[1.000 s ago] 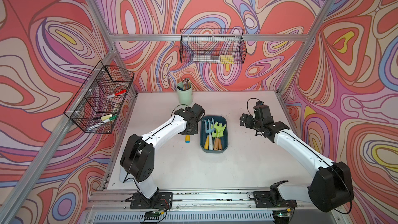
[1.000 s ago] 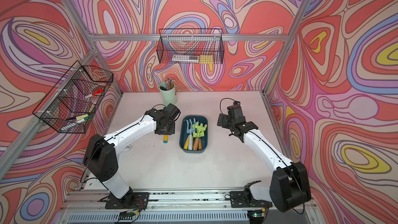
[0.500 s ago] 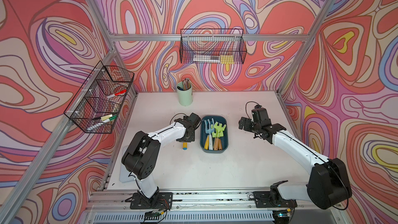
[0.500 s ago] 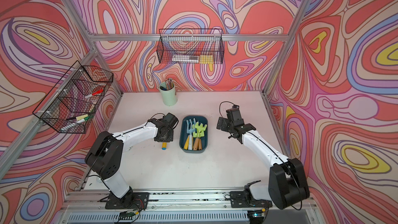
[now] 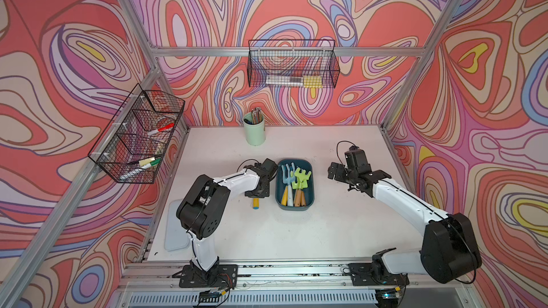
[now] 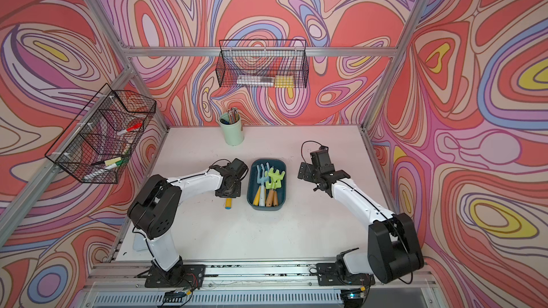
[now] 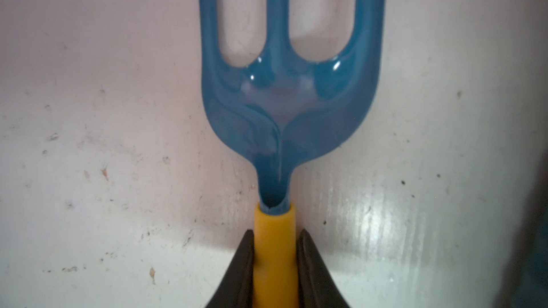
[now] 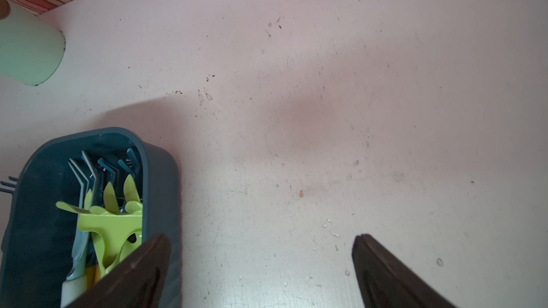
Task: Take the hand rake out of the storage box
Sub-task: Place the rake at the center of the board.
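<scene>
Just left of the storage box (image 5: pixel 295 209), the left hand (image 7: pixel 275 234) is clamped on the yellow handle of a blue three-pronged tool (image 7: pixel 289 105). The tool is outside the box and low over the worktop (image 5: pixel 267 238). In both top views only its handle end (image 6: pixel 228 203) pokes out from under the wrist.

The box sits mid-worktop and holds a pale blue pronged tool (image 5: pixel 287 173), green ones (image 5: pixel 302 176) and wooden handles, all packed side by side. The right hand (image 8: pixel 261 237) hovers on the box's other side with its jaws spread wide and nothing between them; one finger overlaps the box wall (image 8: pixel 161 173) in the right wrist view.

A pale green cup (image 5: pixel 254 134) of pencils stands near the back wall. Two wire baskets (image 5: pixel 292 66) (image 5: pixel 139 134) hang above, and the print on their markers is too small to read. A pale flat tray (image 5: pixel 176 226) lies at the left front edge. The worktop in front of the box and to its right is bare, bounded by aluminium frame posts.
</scene>
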Motion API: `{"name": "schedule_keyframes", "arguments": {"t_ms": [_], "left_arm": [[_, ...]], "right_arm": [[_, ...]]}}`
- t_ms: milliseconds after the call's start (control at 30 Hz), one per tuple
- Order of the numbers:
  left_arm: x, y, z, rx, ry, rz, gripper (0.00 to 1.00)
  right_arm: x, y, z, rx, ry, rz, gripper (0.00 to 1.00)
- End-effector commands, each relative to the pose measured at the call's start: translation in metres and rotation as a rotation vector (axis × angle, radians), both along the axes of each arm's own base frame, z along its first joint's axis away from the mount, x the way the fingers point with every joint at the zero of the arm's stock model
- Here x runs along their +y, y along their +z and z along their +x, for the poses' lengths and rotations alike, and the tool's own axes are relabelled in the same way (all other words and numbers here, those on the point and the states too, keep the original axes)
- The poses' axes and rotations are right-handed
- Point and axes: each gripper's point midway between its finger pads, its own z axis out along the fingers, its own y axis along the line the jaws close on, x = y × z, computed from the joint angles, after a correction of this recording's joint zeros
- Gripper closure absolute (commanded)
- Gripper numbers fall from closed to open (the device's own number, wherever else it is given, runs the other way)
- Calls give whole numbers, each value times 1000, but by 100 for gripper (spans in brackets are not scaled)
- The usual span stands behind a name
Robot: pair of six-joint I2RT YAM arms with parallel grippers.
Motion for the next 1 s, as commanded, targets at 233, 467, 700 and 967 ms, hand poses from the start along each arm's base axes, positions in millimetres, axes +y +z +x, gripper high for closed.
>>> {"name": "schedule_keyframes", "arguments": {"t_ms": [233,467,700,967], "left_arm": [[3,-30,-17,113,-2,28,59],[2,6,-7,35,3,9,43],[-18,86,3,-119,-71,-16,41],[-91,144,-10,-180,-190,-156,43]], "right_arm": [[-2,7,-4,-8,-7,-10,2],[-4,16,-7,-24,-12,-12,2],[-5,26,-3,-37,-13,-20,2],[-9,32,-5,-35,-17,-49,2]]}}
